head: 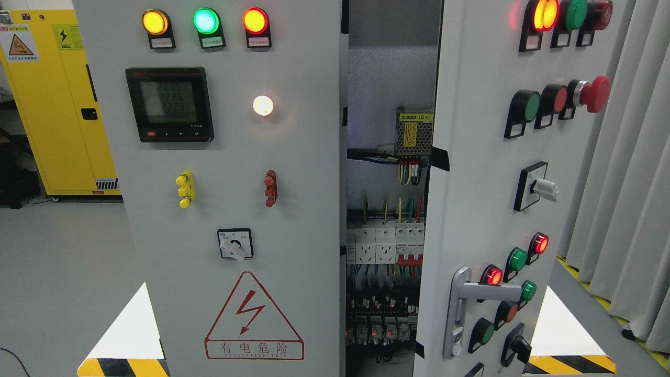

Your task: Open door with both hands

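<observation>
Right cabinet door (481,173) part open with wires (384,209) showing inside, our hands nowhere in sight.

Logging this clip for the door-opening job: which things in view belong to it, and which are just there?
Belongs to the job:
right cabinet door, swung ajar
its metal handle
left cabinet door
wiring and breakers seen through the gap

Just there:
yellow cabinet
grey curtain

Neither robot hand is in view.

Yellow cabinet (57,104) on grey floor (63,272); grey curtain (628,183) at right.
</observation>
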{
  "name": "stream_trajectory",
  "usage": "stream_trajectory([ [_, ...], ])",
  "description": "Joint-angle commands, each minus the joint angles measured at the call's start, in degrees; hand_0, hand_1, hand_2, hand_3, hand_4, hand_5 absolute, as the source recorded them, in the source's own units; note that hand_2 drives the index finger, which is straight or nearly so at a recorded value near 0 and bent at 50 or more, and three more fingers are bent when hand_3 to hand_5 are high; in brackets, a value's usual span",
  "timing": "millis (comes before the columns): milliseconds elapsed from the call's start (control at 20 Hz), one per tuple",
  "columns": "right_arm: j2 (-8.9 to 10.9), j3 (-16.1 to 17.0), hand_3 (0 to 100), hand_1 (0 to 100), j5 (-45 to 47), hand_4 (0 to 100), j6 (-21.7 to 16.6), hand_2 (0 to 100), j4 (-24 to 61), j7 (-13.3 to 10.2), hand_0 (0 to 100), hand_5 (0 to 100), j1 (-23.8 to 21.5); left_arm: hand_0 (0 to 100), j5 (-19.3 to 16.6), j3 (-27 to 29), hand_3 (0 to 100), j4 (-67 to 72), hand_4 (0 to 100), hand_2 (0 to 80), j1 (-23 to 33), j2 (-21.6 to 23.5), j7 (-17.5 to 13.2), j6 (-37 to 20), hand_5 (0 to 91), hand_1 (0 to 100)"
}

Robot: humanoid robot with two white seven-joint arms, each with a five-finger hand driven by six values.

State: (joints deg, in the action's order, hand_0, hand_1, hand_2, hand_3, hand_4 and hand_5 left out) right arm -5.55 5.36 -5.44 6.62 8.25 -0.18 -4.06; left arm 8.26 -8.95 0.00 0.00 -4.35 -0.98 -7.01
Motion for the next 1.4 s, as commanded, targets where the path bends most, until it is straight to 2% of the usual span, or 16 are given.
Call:
stream_trajectory([
  [0,0.62,0.09,0,8,-0.01,0,-0.03,0,-0.17,0.0,21,0,-0.16,0,0.26,0.07,0,-1.41,0,0.0,-0.97,0.05,-0.08,0.24,0.0,0],
  [551,0.98,0.09,0,8,-0.01,0,-0.03,0,-0.08,0.0,21,0,-2.44,0,0.27,0.25,0,-5.42,0,0.0,-1.14,1.45,0.01,-0.37,0.0,0],
  [651,0.89,0.09,0,8,-0.1,0,-0.03,0,-0.17,0.0,21,0,-2.36,0,0.35,0.25,0,-16.37,0,0.0,-0.01,4.77,0.01,-0.29,0.0,0],
  [901,1.15,0.09,0,8,-0.1,0,-0.03,0,-0.17,0.0,21,0,-2.53,0,0.35,-0.36,0,-45.03,0,0.0,6.49,8.65,-0.08,-0.2,0.0,0],
  [1051,1.15,0.09,0,8,-0.01,0,-0.03,0,-0.08,0.0,21,0,-2.53,0,0.62,-0.98,0,-57.44,0,0.0,9.31,11.46,-0.86,-0.29,0.0,0],
  [1101,1.07,0.09,0,8,-0.01,0,-0.03,0,0.01,0.0,21,0,-2.53,0,1.58,-1.68,0,-60.87,0,0.0,10.01,13.04,-2.87,-0.29,0.0,0],
  [1151,1.07,0.09,0,8,-0.01,0,-0.03,0,0.01,0.0,21,0,-2.53,0,3.15,-2.03,0,-63.0,0,0.0,10.11,14.71,-6.37,-0.29,0.0,0],
  [1302,0.98,0.09,0,8,-0.01,0,-0.03,0,-0.08,0.0,21,0,-2.53,0,9.47,-1.95,0,-65.3,0,0.0,10.11,17.88,-22.26,-0.37,0.0,0],
  [1352,1.07,0.09,0,8,-0.01,0,-0.03,0,-0.08,0.0,21,0,-2.53,0,10.8,-1.95,0,-66.17,0,0.0,10.11,18.67,-24.14,-0.37,0.0,0],
])
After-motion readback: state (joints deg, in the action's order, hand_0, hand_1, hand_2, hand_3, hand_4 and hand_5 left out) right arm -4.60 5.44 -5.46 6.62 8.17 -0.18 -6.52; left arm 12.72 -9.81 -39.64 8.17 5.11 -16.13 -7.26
